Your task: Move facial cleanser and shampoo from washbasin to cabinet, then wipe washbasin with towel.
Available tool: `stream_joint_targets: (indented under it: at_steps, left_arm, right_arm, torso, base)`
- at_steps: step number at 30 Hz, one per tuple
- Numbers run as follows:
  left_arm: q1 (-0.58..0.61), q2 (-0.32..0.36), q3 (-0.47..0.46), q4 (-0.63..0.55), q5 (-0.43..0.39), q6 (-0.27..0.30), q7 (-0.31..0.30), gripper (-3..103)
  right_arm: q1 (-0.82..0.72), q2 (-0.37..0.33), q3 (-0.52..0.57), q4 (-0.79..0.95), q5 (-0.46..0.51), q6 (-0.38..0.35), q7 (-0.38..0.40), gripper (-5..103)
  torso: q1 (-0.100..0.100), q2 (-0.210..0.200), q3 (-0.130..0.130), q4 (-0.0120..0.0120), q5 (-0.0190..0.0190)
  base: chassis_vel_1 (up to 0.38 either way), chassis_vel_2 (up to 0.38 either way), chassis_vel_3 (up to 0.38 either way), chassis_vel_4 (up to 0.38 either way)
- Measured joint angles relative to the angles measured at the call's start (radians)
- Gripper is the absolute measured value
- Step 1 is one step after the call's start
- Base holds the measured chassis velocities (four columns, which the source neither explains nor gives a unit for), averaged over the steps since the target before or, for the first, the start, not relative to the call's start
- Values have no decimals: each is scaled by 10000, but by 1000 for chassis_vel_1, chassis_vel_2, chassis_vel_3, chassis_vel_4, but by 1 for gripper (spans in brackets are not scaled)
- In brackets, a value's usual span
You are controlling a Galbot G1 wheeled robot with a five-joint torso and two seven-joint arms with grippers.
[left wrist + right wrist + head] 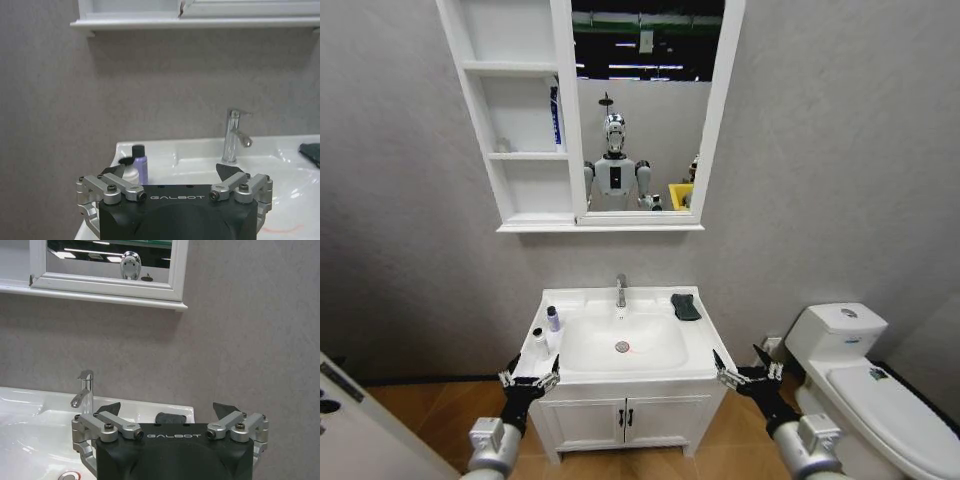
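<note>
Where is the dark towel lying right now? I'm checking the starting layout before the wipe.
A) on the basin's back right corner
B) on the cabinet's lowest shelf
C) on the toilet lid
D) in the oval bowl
A: the towel lies flat on the washbasin top, right of the faucet, near the wall.

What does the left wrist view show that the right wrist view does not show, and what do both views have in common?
Left wrist view alone: the small purple bottle with a black cap and the white container beside it, both standing on the rim of the white ceramic washbasin, behind the open left gripper.

Right wrist view alone: the framed mirror panel of the white wall cabinet, and the open right gripper.

Both: the chrome faucet, the washbasin, the dark grey folded towel and the grey wall.
</note>
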Motion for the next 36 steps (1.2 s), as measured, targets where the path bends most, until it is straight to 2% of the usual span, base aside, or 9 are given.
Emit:
stream_joint_targets:
  at_steps: [1, 7, 11, 13, 17, 25, 32, 33, 36]
  left_arm:
    - [0, 0, 0, 0, 0, 0, 0, 100]
    - [-958, -341, 123, 1783, 352, -635, -496, 100]
    - [-1374, -364, 102, 2268, 383, -636, -529, 100]
    - [-1599, -351, 25, 2502, 322, -581, -552, 100]
    - [-2490, -198, 64, 3478, 227, -469, -558, 100]
    - [-3764, 38, 203, 4725, 8, -294, -599, 100]
    - [-4635, 116, 337, 5584, -159, -202, -622, 100]
    - [-4762, 114, 337, 5747, -132, -204, -622, 103]
    - [-4888, 102, 330, 5901, -95, -226, -643, 101]
  right_arm:
    - [0, 0, 0, 0, 0, 0, 0, 100]
    - [-17, 19, 155, -84, 46, 247, 220, 100]
    - [90, -33, 204, -174, 162, 313, 362, 100]
    - [198, -104, 181, -215, 243, 313, 390, 100]
    - [147, -137, 201, -216, 301, 313, 436, 100]
    - [150, -131, 221, -364, 376, 327, 514, 100]
    - [130, -35, 356, -372, 397, 374, 685, 100]
    - [104, -16, 368, -349, 399, 380, 694, 100]
    - [70, 8, 381, -314, 399, 406, 704, 100]
  torso:
    - [0, 0, 0, 0, 0]
    - [-3, 3, 0, -2, 3]
    - [6, 0, 0, -6, 3]
    - [9, -1, 2, 4, 4]
    - [9, -2, 2, -5, 3]
    - [8, -1, 2, -4, 2]
    - [8, -2, 2, -3, 3]
    - [8, -2, 2, -2, 2]
    - [8, -2, 2, -2, 3]
  base:
    - [53, -41, -29, 11]
    - [21, -12, -14, 11]
    - [0, 0, 0, 0]
    - [0, 0, 0, 0]
    - [0, 0, 0, 0]
    - [0, 0, 0, 0]
    - [0, 0, 0, 0]
    - [0, 0, 0, 0]
    - [0, 0, 0, 0]
